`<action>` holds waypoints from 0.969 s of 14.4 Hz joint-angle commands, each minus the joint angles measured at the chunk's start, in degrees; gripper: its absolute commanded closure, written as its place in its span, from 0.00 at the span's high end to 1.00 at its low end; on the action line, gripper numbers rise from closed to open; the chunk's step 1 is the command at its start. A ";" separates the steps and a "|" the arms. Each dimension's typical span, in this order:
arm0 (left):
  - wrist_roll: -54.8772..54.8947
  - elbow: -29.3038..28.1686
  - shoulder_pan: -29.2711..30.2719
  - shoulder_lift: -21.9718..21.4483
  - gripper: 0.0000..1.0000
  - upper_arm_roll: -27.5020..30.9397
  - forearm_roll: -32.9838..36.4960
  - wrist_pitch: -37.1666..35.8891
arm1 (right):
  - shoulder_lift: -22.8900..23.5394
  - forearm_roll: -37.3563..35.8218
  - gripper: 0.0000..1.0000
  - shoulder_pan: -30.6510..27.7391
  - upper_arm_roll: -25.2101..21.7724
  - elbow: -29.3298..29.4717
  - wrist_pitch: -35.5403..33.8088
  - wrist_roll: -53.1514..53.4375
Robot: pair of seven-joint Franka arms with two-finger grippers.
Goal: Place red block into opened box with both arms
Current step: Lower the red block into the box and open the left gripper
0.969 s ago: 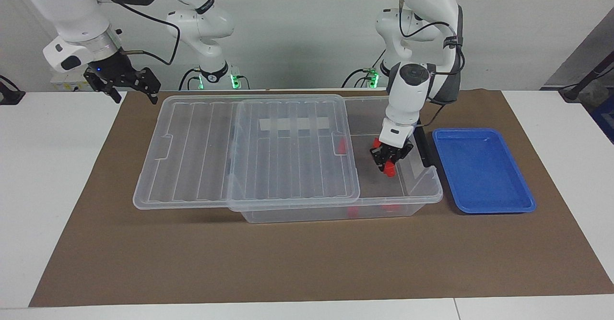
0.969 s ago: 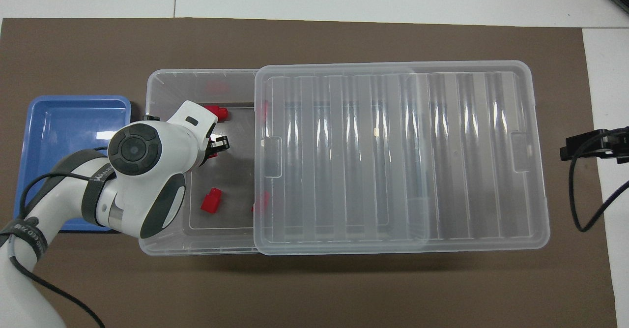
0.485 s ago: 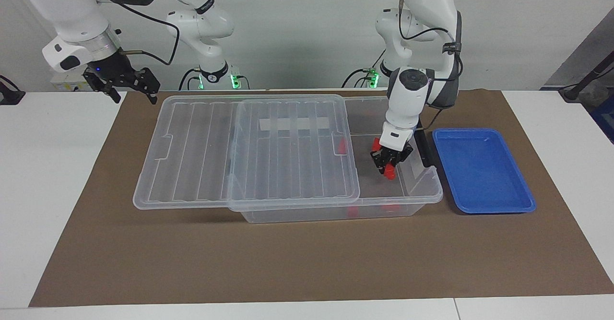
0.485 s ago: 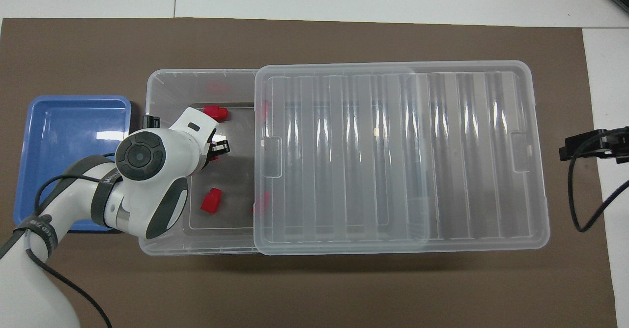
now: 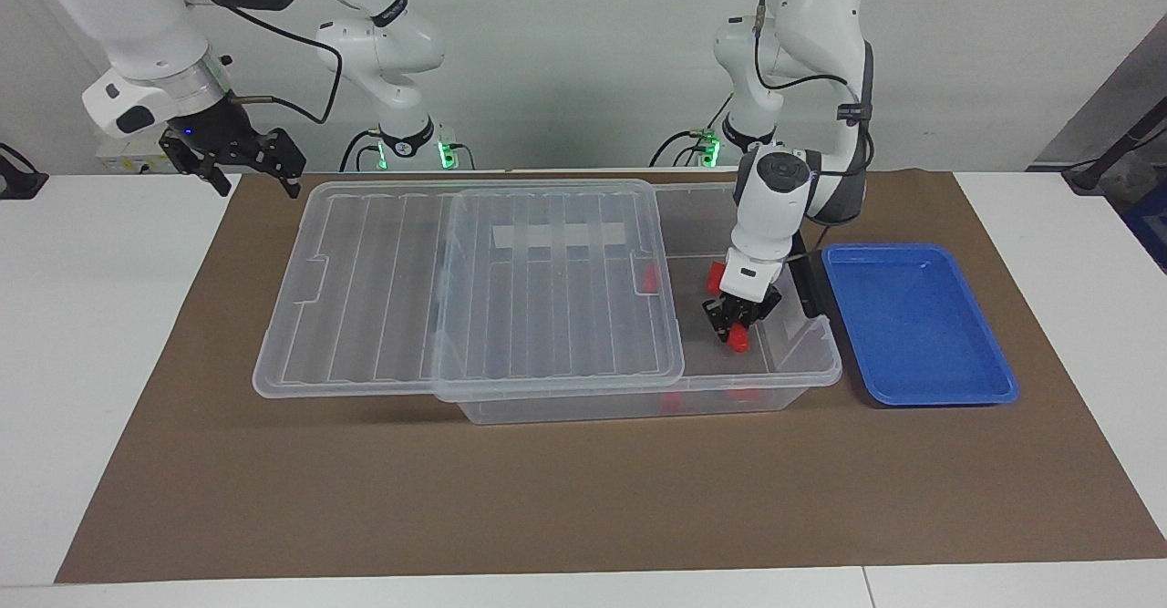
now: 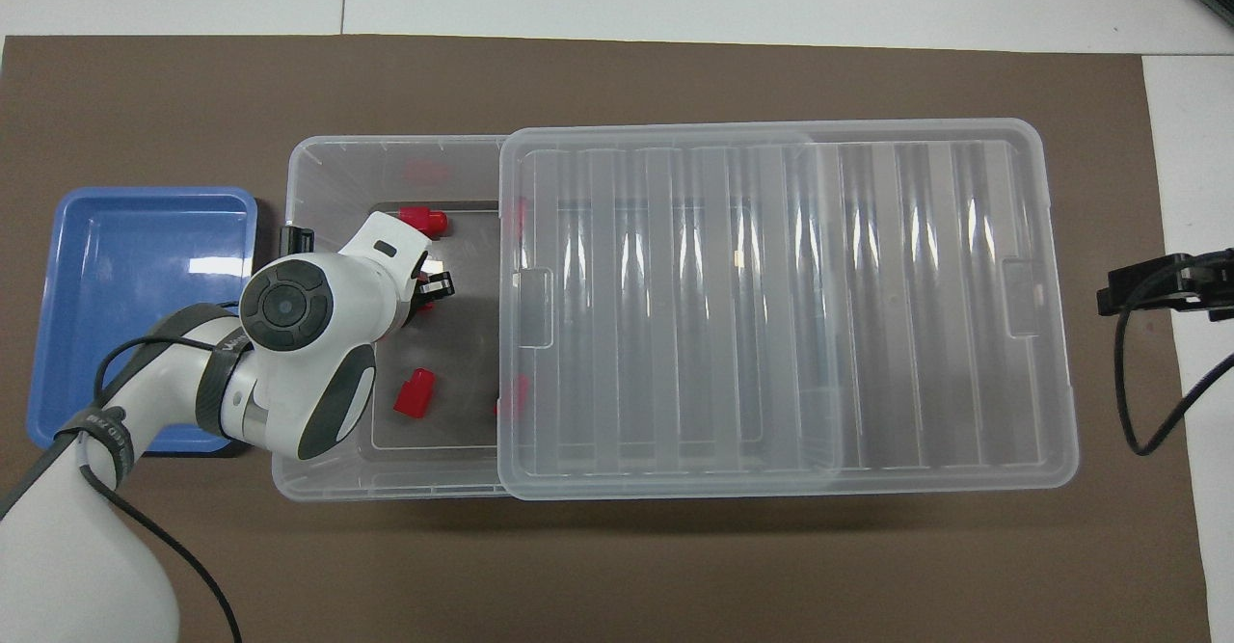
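The clear box [image 5: 821, 376] [image 6: 386, 474] lies across the brown mat. Its ribbed lid [image 5: 474, 289] [image 6: 771, 306] is slid toward the right arm's end, so the end by the left arm is uncovered. My left gripper [image 5: 737, 321] [image 6: 431, 288] reaches down into that uncovered end, shut on a red block [image 5: 738, 341] [image 6: 421, 308] that hangs low inside the walls. Whether it touches the floor I cannot tell. My right gripper [image 5: 244, 169] [image 6: 1123, 288] waits open and raised over the table edge past the lid.
Other red blocks [image 6: 424, 221] [image 6: 415, 394] lie on the box floor, two more partly under the lid's edge [image 6: 516, 394]. A shallow blue tray [image 5: 921, 325] [image 6: 135, 267] sits beside the box at the left arm's end. The box's black handle [image 5: 802, 284] faces it.
My left gripper has sunk lower into the box's uncovered end with the red block still in its fingers. The right arm, lid and loose blocks have not moved.
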 commanded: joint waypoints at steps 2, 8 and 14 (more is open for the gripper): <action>-0.35 -0.59 0.39 0.59 0.37 0.19 1.25 1.35 | -0.27 0.04 1.00 -0.91 0.39 -0.30 -0.47 0.26; -0.17 -0.42 0.57 0.42 1.00 0.45 1.25 0.65 | -0.54 0.04 1.00 -1.00 0.39 -0.92 -0.30 0.26; -0.08 2.12 0.13 -4.14 1.00 0.45 1.25 -8.64 | -0.80 0.04 1.00 -1.09 0.39 -1.27 -0.12 0.26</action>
